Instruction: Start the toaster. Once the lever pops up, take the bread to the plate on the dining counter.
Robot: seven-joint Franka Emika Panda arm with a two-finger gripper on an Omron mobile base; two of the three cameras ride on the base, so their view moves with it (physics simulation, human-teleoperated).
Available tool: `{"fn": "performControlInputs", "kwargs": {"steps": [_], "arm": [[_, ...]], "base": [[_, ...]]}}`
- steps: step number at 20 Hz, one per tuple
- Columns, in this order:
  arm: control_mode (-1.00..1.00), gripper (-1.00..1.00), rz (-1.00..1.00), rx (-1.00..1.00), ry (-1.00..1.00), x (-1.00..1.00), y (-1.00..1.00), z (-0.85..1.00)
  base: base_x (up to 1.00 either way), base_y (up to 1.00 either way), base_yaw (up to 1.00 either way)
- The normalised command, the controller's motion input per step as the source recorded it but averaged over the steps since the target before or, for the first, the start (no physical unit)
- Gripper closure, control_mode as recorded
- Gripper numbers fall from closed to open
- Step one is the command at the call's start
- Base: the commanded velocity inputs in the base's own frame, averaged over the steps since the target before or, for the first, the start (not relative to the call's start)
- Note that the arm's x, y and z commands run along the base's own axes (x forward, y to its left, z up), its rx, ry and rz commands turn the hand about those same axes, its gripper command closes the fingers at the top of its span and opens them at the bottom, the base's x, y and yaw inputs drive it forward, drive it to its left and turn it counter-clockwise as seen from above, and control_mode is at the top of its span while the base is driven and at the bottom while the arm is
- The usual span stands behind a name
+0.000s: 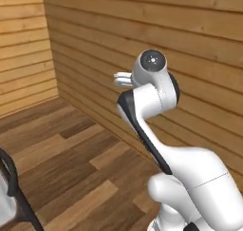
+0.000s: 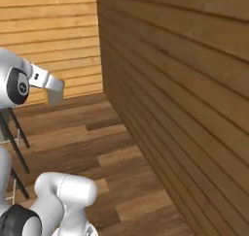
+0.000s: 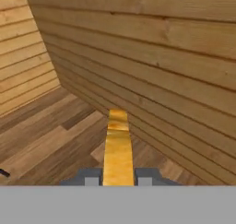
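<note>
We judged the carry to the plate was under way, so the base had to drive smoothly and the wrist stay level. Our hand [image 3: 118, 181] was clamped on the bread [image 3: 118, 149], held edge-on above the wooden floor [image 3: 41, 135] by the plank wall [image 3: 161, 57]: golden-tan, thin.

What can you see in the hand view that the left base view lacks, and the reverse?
Hand view: a thin golden-tan bread slice, seen edge-on, clamped in the shut pincer. Left base view: the robot's white arm with dark joints, bent in front of the wall. Shared: the horizontal wooden plank wall and the brown wood-plank floor, meeting in a corner.
</note>
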Motion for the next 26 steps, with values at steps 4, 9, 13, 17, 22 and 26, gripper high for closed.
{"fn": "performControlInputs", "kwargs": {"steps": [4,9,13,17,22,26], "arm": [[1.00,1.00,0.00,0.00,0.00,0.00,0.00,0.00],[1.00,1.00,0.00,0.00,0.00,0.00,0.00,0.00],[1.00,1.00,0.00,0.00,0.00,0.00,0.00,0.00],[1.00,1.00,0.00,0.00,0.00,0.00,0.00,0.00],[1.00,1.00,0.00,0.00,0.00,0.00,0.00,0.00],[1.00,1.00,0.00,0.00,0.00,0.00,0.00,0.00]], "base": [[0.64,-0.24,0.71],[0.54,-0.22,0.74],[0.42,-0.21,0.76],[0.30,-0.26,0.76],[0.20,-0.31,0.77],[0.24,-0.33,0.75]]}}
